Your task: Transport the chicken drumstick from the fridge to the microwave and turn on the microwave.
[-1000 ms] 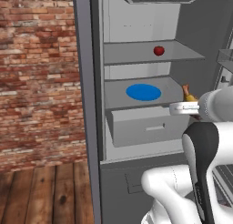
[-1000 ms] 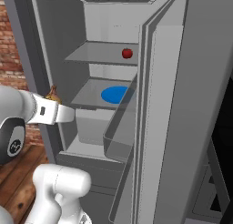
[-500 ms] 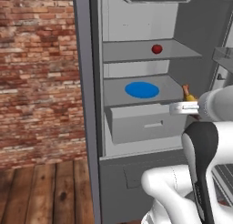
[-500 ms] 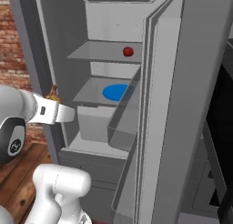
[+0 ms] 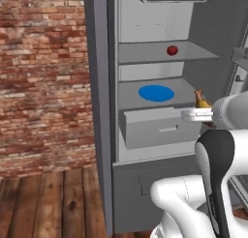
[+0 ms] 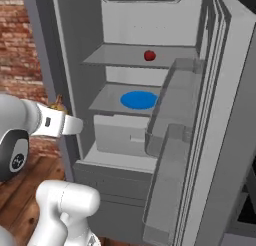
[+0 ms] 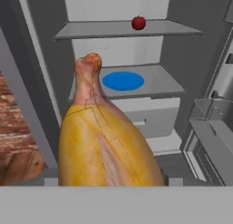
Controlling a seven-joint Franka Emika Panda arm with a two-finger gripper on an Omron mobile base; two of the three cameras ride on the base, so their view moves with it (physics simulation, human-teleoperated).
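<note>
Setting: a simulated kitchen with a red brick wall (image 5: 43, 77) and a wooden plank floor (image 5: 48, 198). The fridge (image 5: 99, 111) stands open, its thick door (image 6: 225, 120) swung wide on the right side of the right base view. The door carries moulded grey bins (image 6: 172, 140).

Fridge interior, pale grey:
- Upper shelf (image 5: 145, 53): one small red round fruit (image 5: 172, 50), towards the right.
- Middle shelf (image 5: 131, 94): one flat blue round plate (image 5: 156, 93), lying near the centre.
- Below the middle shelf: one box-like drawer (image 5: 160, 128), protruding slightly forward.

Arm pose: the white arm reaches roughly level outside the fridge opening, in front of the drawer's right end in the left base view. The claw (image 5: 196, 114) points towards the fridge interior. In the right base view the claw (image 6: 65, 121) sits at the left, level with the upper part of the drawer, clear of the cabinet.

Claw state: grasping the chicken drumstick (image 7: 107, 141), jaws spread wide around the meat. The fingertips show on either side of the drumstick's base in the hand view.

Task object: one chicken drumstick (image 5: 201, 100), outside the fridge, held above the claw's front. Its thick golden end is nearest the hand; its narrow, reddish-brown bone end points towards the shelves. In the right base view the drumstick (image 6: 59, 104) protrudes just above the wrist.
</note>
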